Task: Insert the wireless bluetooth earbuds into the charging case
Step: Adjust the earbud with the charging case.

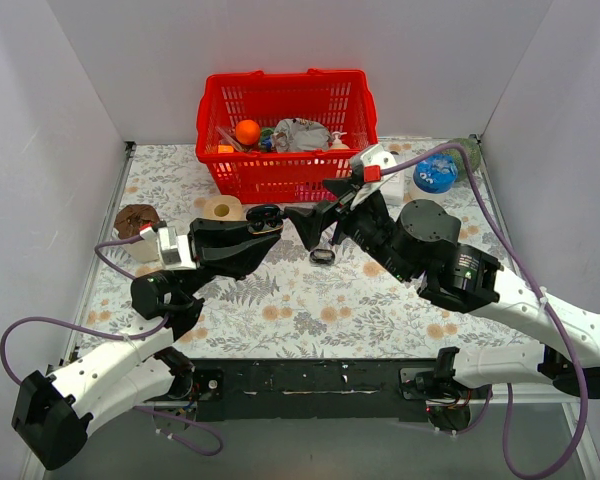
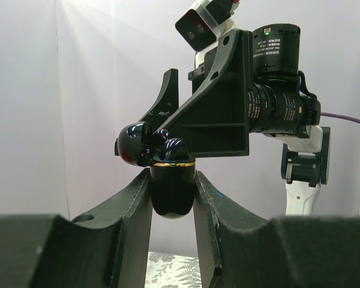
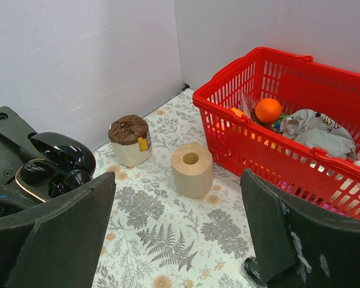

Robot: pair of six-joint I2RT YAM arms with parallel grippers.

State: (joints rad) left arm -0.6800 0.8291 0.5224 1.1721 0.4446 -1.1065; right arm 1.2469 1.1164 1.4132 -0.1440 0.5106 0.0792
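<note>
Roughly mid-scene, left pincer (image 2: 173, 180) clamped on charging case (image 2: 173, 195), lifted off the surface (image 1: 280, 300), lid open. Two black earbuds (image 3: 37, 172) sit in the case's gold-rimmed wells. Right pincer (image 3: 180, 240) spread wide, empty, just right of the case; contact can't be told. Small dark item (image 1: 322, 256) lies on the surface below, unclear what. Farther left: tan tape roll (image 3: 191, 170), brown-lidded jar (image 3: 130, 140). Far: red basket (image 3: 225, 78) holding an orange (image 3: 268, 110).

No text could be read; the small printed label (image 2: 275, 47) on the right arm's joint housing (image 2: 277, 66) was illegible.
</note>
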